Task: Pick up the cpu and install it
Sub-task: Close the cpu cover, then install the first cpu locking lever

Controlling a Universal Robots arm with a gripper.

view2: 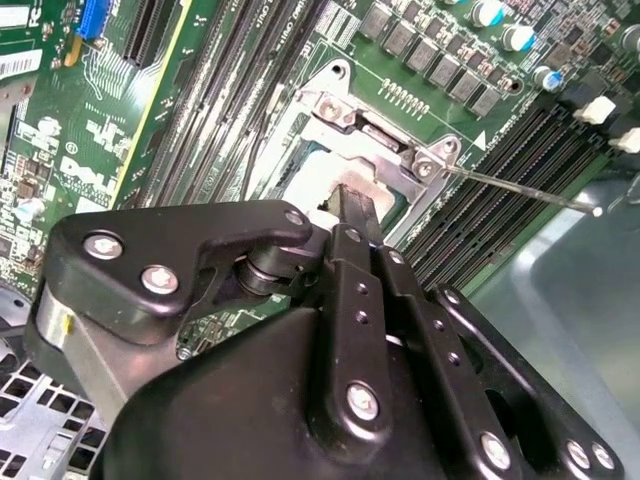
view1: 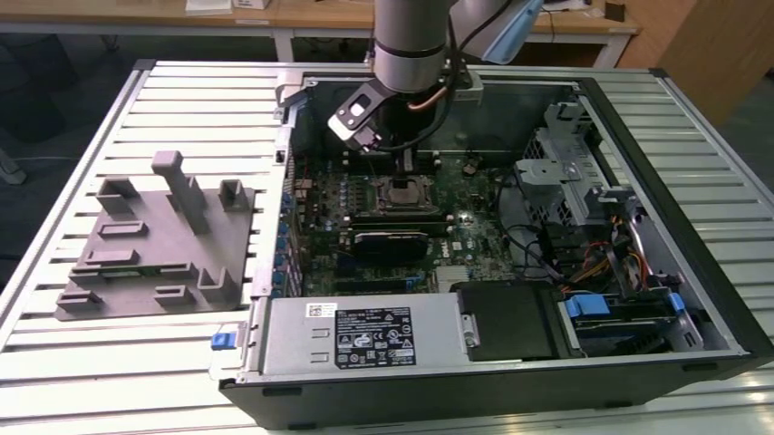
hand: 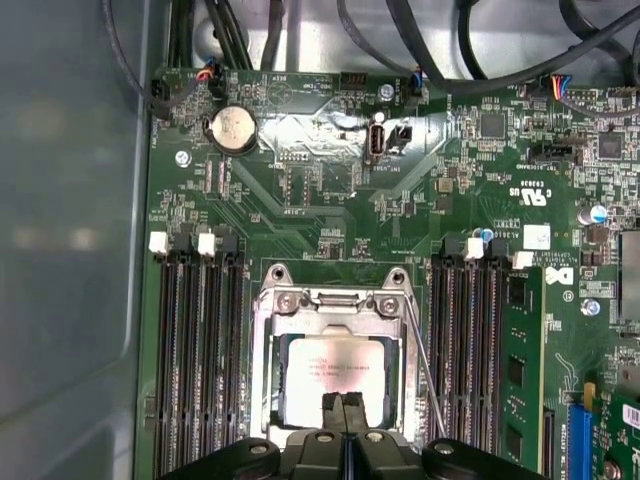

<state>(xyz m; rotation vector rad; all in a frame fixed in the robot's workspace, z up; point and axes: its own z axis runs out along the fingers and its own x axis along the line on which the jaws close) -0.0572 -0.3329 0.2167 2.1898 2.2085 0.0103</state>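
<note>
The gripper (hand: 345, 402), fingers pressed together, hangs directly over one edge of the cpu (hand: 335, 362), which lies flat inside the socket frame (hand: 263, 350).

In the exterior view, a desk (view1: 72, 136) topped with pale metal slats running side to side carries two things. At 9 o'clock on its top a grey plastic fixture block (view1: 158, 249) with upright posts lies flat on the slats. From the middle out to 3 o'clock an open computer case (view1: 484, 399) lies on its side, just beside the block. The case's dark wall at 12 o'clock is close to the desk's edge.
</note>
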